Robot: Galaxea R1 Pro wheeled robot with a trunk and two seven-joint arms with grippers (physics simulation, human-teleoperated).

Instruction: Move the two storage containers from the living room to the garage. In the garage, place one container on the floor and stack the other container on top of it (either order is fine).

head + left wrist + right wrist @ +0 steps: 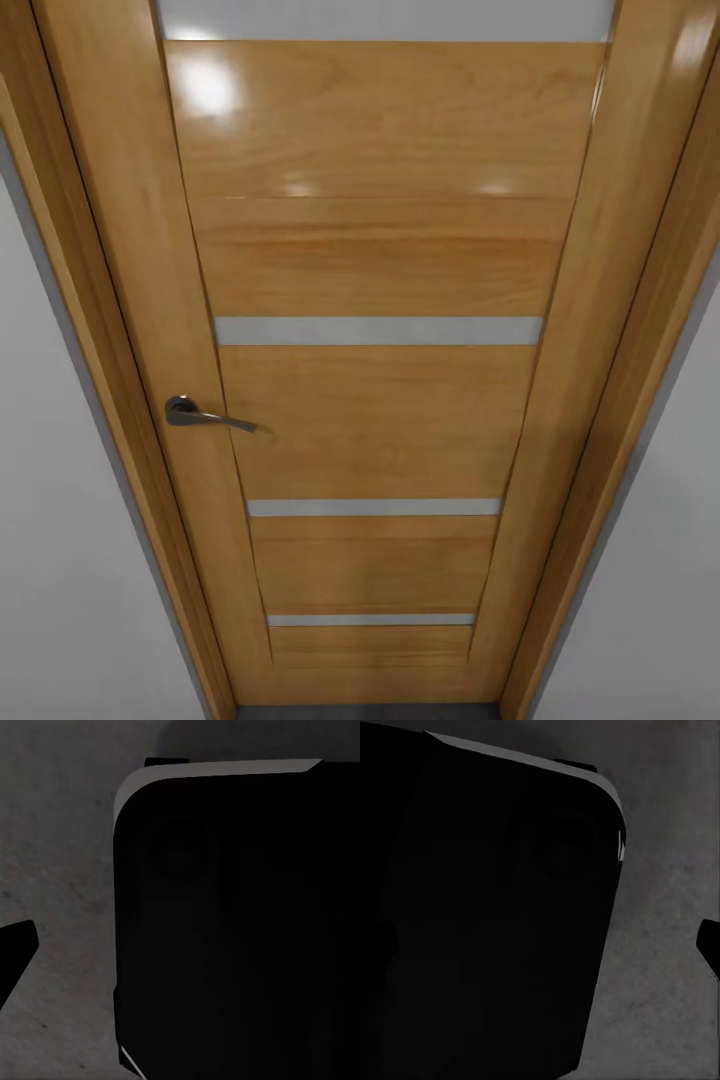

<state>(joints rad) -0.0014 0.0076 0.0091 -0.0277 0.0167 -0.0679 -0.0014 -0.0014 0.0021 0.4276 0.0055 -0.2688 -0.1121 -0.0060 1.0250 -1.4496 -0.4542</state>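
I am facing a wooden door (pixel 380 400) at close range, looking down along it. It is standing shut in its frame (pixel 110 380), glossy, with ceiling light reflecting near its top. Pale horizontal strips (pixel 378 331) are crossing the door panel at several heights, and a dark metal lever handle (pixel 205 414) is sitting on the door's left side, pointing toward the middle. Plain pale grey walls (pixel 60 560) are flanking the frame on both sides, and a thin band of dark floor (pixel 365 712) is showing at the door's foot.

In my left wrist view, a large black rounded body (pixel 240 937), part of my own base as far as I can tell, is blocking most of the picture, with mottled dark grey concrete floor (pixel 60 870) beside it. A black tip (pixel 16 949) is poking in at the edge; it may be one of my fingers, but I cannot tell how wide my left hand is standing.

My right wrist view is giving much the same: the black body (pixel 487 922), grey concrete (pixel 667 870) next to it, and a small black tip (pixel 710 945) at the edge. I cannot tell my right hand's state either.

The containers are out of sight for me at this moment, so I cannot say where they are.
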